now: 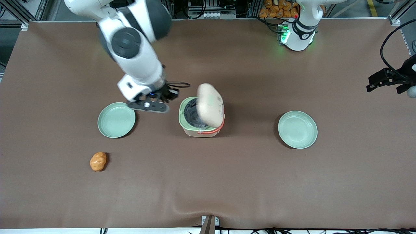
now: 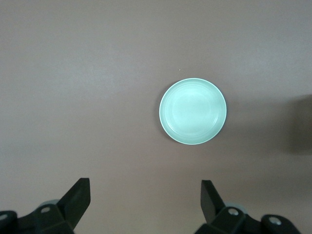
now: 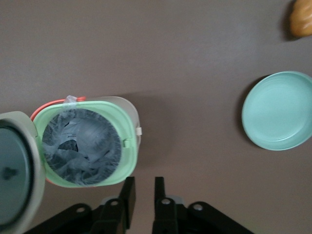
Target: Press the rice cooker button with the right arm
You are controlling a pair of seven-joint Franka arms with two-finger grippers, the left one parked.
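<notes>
The rice cooker [image 1: 199,127] stands mid-table with its cream lid [image 1: 210,104] swung up and its pale green rim and grey plastic liner [image 3: 81,145] exposed. A faint pale green patch on the lid's outer face is the button [image 1: 214,103]. The right wrist view shows only the lid's inner side [image 3: 14,170], so the button is hidden there. The right arm's gripper [image 1: 172,93] hovers beside the cooker, toward the working arm's end and slightly farther from the front camera. Its fingers [image 3: 127,190] are nearly together and hold nothing; the gripper [image 3: 145,179] is well above the cooker's rim [image 3: 126,127], off to its side.
One pale green plate [image 1: 116,119] lies beside the gripper toward the working arm's end, also in the right wrist view [image 3: 280,111]. Another plate [image 1: 297,129] lies toward the parked arm's end. An orange lumpy object [image 1: 97,161] lies nearer the front camera.
</notes>
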